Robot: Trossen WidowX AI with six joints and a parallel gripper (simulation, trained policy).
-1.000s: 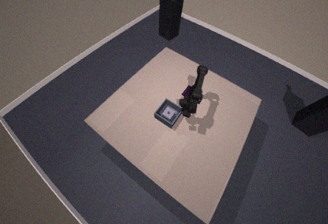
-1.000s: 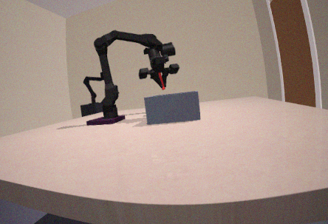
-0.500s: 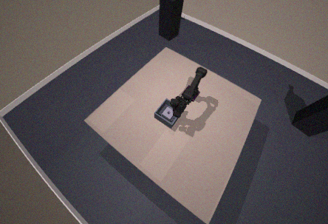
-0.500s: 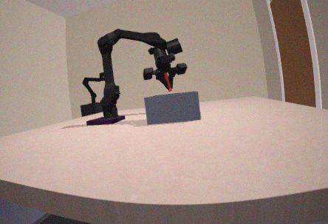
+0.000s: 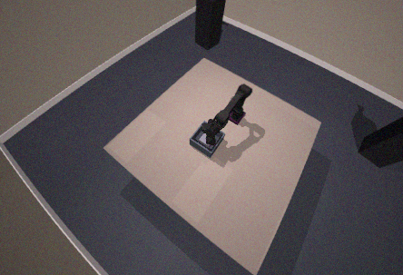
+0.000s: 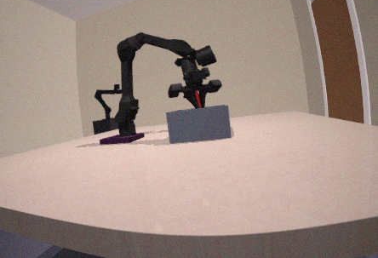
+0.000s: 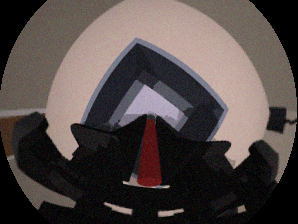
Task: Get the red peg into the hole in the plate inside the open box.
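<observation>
The peg (image 6: 197, 99) (image 7: 150, 155) was clamped between the fingers of the gripper (image 6: 197, 105) (image 7: 151, 118), slightly tilted in the exterior view. Its upper part showed above the near wall of the box; whether its lower tip was below the rim could not be told. The gripper was over the box (image 5: 200, 147) (image 6: 199, 124) (image 7: 175, 60), its fingertips close to rim height. Inside, at the bottom, lay the pale plate (image 5: 203, 138) (image 7: 150, 102), partly covered by the fingers in the wrist view; its hole could not be made out. The box stood on the table (image 5: 150, 149) (image 6: 191, 178) (image 7: 70, 95). The arm (image 5: 233, 105) (image 6: 127, 73) reached over to it from a purple base (image 5: 242, 119) (image 6: 111, 140), which stood apart from the box on the same table.
</observation>
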